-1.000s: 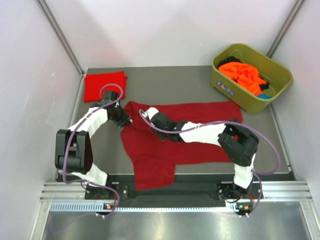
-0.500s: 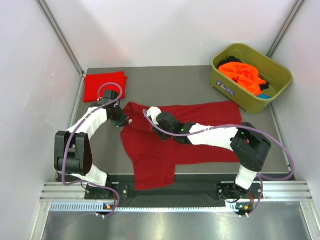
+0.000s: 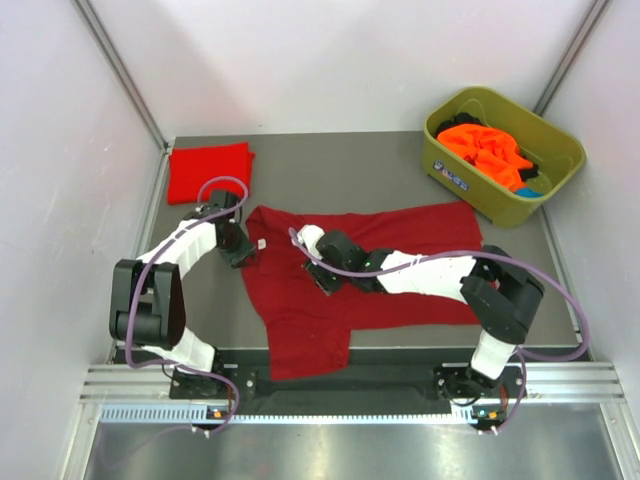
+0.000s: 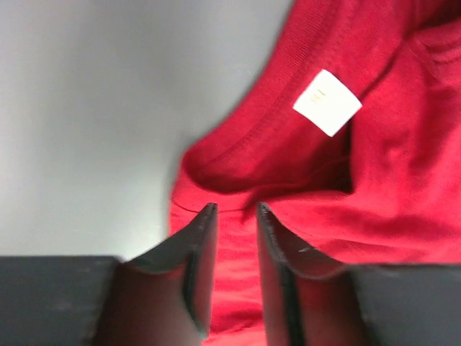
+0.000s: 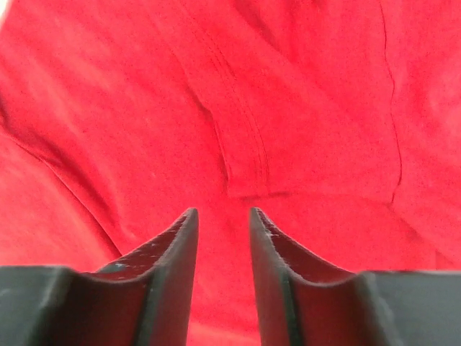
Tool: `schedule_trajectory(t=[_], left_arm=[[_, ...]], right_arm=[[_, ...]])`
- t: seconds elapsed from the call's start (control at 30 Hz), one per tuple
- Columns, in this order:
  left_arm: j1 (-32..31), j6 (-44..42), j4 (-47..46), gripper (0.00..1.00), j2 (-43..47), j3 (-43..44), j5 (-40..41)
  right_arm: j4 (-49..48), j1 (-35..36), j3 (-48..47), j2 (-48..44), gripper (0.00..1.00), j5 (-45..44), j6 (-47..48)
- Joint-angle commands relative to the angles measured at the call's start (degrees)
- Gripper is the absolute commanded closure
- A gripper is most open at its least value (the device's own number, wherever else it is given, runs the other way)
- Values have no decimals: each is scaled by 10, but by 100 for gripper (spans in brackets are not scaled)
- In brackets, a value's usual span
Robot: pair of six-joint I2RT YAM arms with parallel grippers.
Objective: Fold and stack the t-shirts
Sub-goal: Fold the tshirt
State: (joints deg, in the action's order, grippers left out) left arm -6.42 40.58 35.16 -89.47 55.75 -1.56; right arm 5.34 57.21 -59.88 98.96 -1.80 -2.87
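A dark crimson t-shirt (image 3: 390, 265) lies spread across the grey table (image 3: 330, 170), with one sleeve hanging toward the near edge. Its white neck label (image 4: 327, 102) shows by the collar. My left gripper (image 3: 246, 252) hovers at the shirt's left collar edge; in the left wrist view the left gripper (image 4: 235, 210) stands open with only cloth below the gap. My right gripper (image 3: 322, 277) is over the shirt's middle; in the right wrist view the right gripper (image 5: 222, 213) is open above a folded sleeve hem (image 5: 245, 144). A brighter red t-shirt (image 3: 210, 172) lies folded at the back left.
An olive-green tub (image 3: 503, 200) at the back right holds orange shirts (image 3: 485, 148) and some dark cloth. White walls close in the table on the left, back and right. A metal rail (image 3: 340, 385) runs along the near edge by the arm bases.
Both grippers have gone from shut to open and let go of the crimson shirt. The collar area has settled onto the table, and the right gripper has drawn slightly nearer.
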Motion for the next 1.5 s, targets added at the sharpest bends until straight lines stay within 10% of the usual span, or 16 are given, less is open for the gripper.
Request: schedule_trajectory(t=[0.0, 0.4, 0.83, 1.07, 1.47], left_arm=[[1, -8, 6, 64, 42, 2, 52], [3, -105, -132, 54, -106, 126, -178], [3, -140, -110, 50, -275, 313, -143], [4, -143, -107, 100, -306, 359, -80], [11, -79, -145, 100, -301, 358, -11]], right_arm=[[26, 0, -8, -52, 60, -31, -61], [79, -111, -57, -28, 59, -131, -265], [-3, -282, -114, 75, 60, -80, -224], [15, -349, -120, 116, 62, -153, -306], [-10, -372, -43, 33, 60, -230, -382]])
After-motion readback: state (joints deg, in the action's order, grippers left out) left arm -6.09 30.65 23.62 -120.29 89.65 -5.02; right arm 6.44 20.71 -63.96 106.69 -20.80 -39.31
